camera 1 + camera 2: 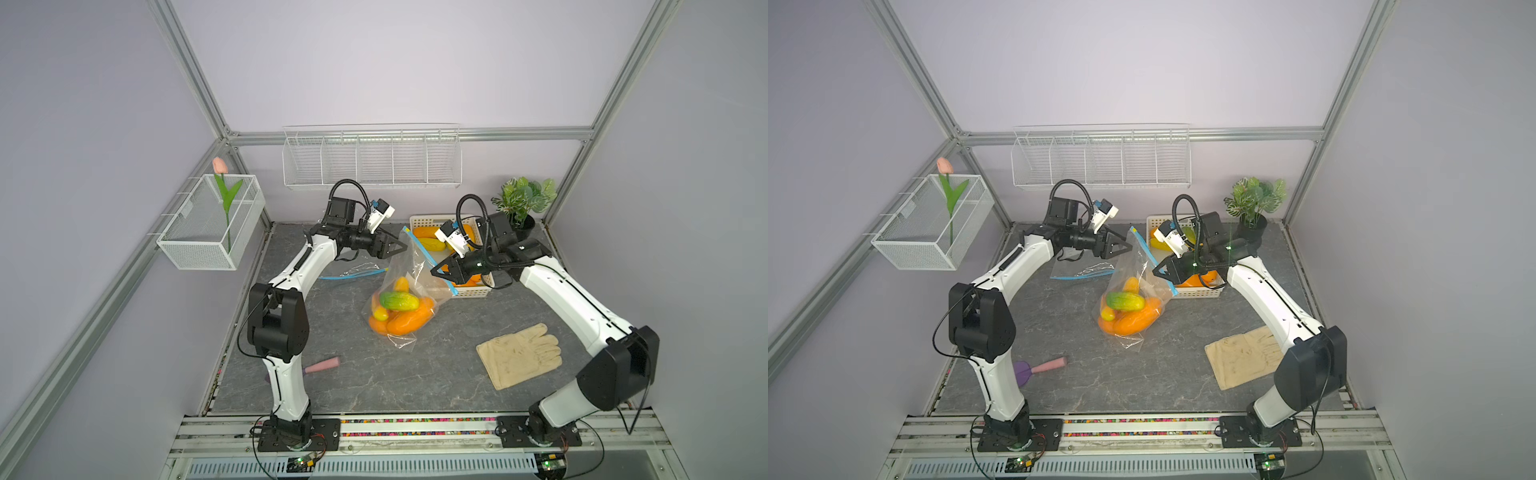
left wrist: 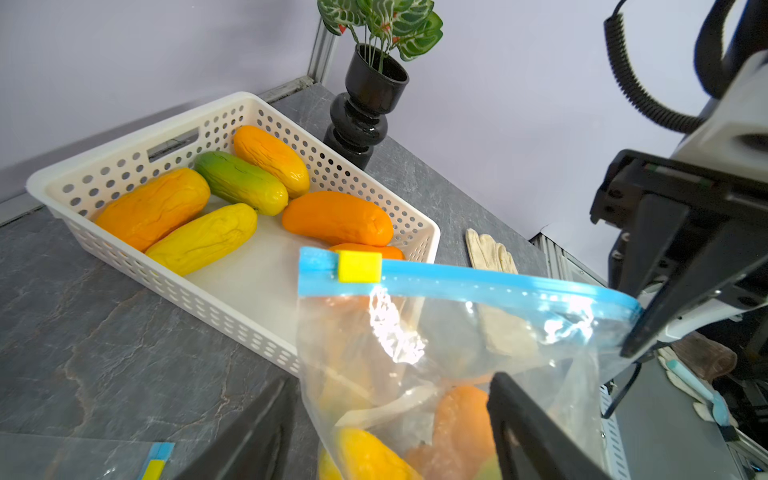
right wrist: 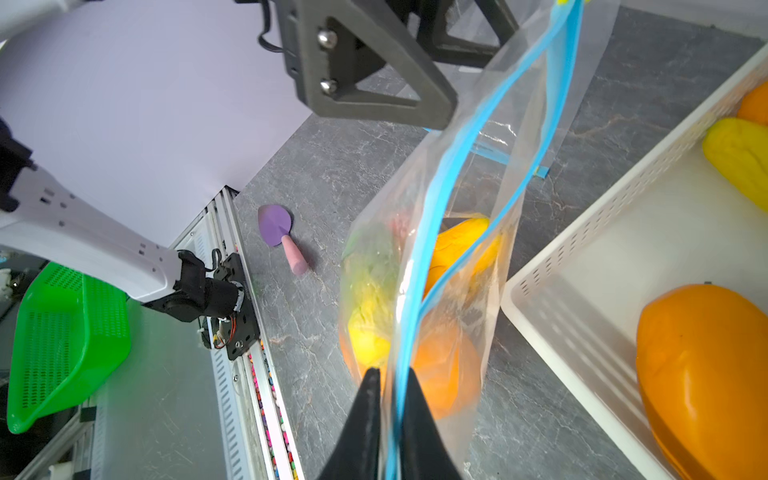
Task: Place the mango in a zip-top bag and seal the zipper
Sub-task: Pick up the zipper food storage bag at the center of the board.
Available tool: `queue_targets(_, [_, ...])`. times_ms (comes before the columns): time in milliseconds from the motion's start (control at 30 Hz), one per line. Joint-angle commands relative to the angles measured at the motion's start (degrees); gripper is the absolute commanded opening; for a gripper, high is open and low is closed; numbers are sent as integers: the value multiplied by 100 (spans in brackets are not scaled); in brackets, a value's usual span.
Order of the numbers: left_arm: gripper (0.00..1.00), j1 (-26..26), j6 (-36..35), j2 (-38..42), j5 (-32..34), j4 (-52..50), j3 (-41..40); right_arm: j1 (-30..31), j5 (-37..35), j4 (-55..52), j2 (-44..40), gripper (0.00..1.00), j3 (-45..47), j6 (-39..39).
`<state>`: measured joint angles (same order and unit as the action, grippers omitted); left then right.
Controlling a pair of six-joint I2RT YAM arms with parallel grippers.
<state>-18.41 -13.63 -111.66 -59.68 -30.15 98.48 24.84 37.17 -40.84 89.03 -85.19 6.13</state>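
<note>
Right fingers (image 3: 368,415) clamped on zip-top bag's (image 1: 409,268) blue zipper strip (image 3: 428,232) — left fingers (image 2: 257,432) wide apart beside bag; mangoes (image 1: 405,322) inside.

We find the zip-top bag (image 1: 409,286) in the middle of the table (image 1: 332,395), mangoes (image 1: 405,322) in it, basket (image 1: 471,293) of loose mangoes (image 1: 432,244) just behind it to the right — potted plant (image 1: 524,199) right of the basket, glove (image 1: 519,357) front right, trowel (image 1: 322,365) front left, spare bag (image 1: 349,275) flat behind-left.
</note>
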Motion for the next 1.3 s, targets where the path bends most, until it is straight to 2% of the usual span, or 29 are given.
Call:
queue_targets(0, [73,2,-364,-180,-307,-413,199,-26,282,-357,-154,11,-100,720])
queue_targets(100, [64,-1,-344,-154,-363,-305,140,-34,286,-570,-93,7,-223,887])
queue_targets(233, [36,-15,-302,-180,-473,-281,181,-56,100,-615,-26,7,-237,823])
queue_targets(300, [27,-18,-282,-183,-547,-257,181,-68,53,-527,-42,8,-164,727])
queue_targets(400, [13,-13,-266,-176,-623,-237,166,-116,-16,-334,-152,11,-37,520])
queue_targets(467, [1,-13,-254,-165,-588,-261,163,-147,-130,-245,-233,20,8,360])
queue_targets(500, [0,-14,-254,-157,-551,-277,164,-160,-174,-225,-277,24,15,315])
queue_targets(567, [0,-9,-221,-129,-415,-297,163,-172,-423,-149,-363,44,15,133])
queue_targets(633, [0,20,-150,-75,-244,-351,181,-184,-581,-146,-415,52,-63,-17])
queue_targets(667, [0,39,-48,-17,-117,-338,173,-181,-730,-120,-428,64,-121,-167])
queue_targets(700, [0,69,43,64,-2,-333,168,-177,-817,-104,-433,70,-183,-288])
queue_targets(767, [0,109,243,361,352,-285,52,-183,-877,12,-425,82,-307,-625])
queue_targets(833, [0,109,505,826,754,21,-282,-166,-820,203,-392,88,-397,-910])
queue_targets(967, [0,57,971,1931,1301,937,-1273,-97,-720,545,-190,90,-642,-1230])
queue_targets(1100, [0,-184,952,2843,1863,1253,-2054,-42,-299,867,225,90,-1110,-1354])
queue_targets(1267, [0,-339,1011,3268,2091,1338,-2414,274,391,1028,856,89,-1710,-1134])
